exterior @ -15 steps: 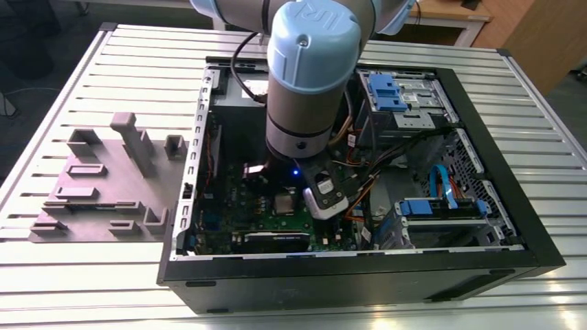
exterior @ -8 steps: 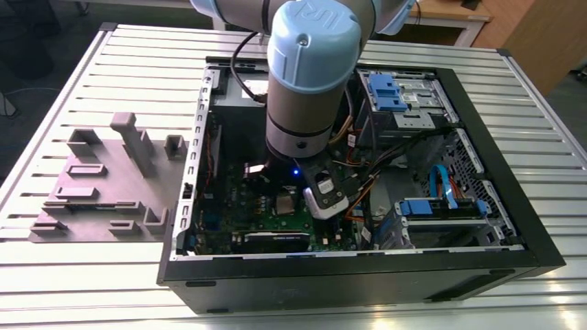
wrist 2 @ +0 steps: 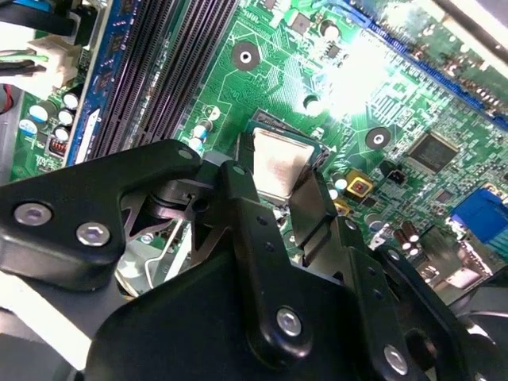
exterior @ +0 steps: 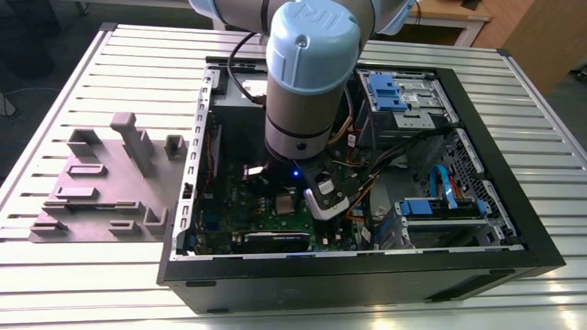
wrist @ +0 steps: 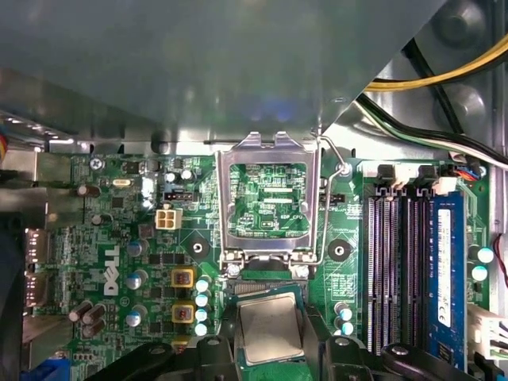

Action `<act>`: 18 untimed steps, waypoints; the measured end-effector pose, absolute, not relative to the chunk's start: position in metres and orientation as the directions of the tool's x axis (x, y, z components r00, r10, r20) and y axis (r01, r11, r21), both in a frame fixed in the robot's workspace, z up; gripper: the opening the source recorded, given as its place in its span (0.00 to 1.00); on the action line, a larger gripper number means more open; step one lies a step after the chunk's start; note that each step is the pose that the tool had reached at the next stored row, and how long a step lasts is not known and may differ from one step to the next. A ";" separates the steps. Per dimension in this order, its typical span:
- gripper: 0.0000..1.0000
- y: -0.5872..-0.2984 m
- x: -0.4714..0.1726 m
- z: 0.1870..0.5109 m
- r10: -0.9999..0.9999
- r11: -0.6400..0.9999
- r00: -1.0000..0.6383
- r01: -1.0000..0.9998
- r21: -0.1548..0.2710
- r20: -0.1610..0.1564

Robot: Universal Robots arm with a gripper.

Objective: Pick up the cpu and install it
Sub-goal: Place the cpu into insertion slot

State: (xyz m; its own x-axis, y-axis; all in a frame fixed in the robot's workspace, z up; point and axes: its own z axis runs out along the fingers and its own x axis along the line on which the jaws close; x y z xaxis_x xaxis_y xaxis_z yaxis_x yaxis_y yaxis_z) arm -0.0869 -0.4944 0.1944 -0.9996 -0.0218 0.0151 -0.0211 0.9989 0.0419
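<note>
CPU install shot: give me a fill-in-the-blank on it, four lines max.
1. In the first wrist view, the cpu sits between the end effector's two black ____.
2. The metal socket frame stands flipped ____.
3. The motherboard is ____ in colour.
4. The grey fixture plate lies on the exterior view's ____ of the computer case.

Missing words: fingers; open; green; left.

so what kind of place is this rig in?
Likely a robotics lab bench: an open PC case lies on a slotted metal table, a grey parts fixture beside it, and the gripper holds a cpu over the motherboard.
</note>
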 end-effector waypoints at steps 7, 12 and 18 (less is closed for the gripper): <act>0.45 -0.495 -0.087 0.194 -0.072 0.997 -0.997 -0.071 0.042 0.015; 0.45 -0.495 -0.085 0.194 -0.097 0.994 -0.995 -0.096 0.042 0.016; 0.45 -0.495 -0.085 0.193 -0.126 0.991 -0.992 -0.125 0.042 0.016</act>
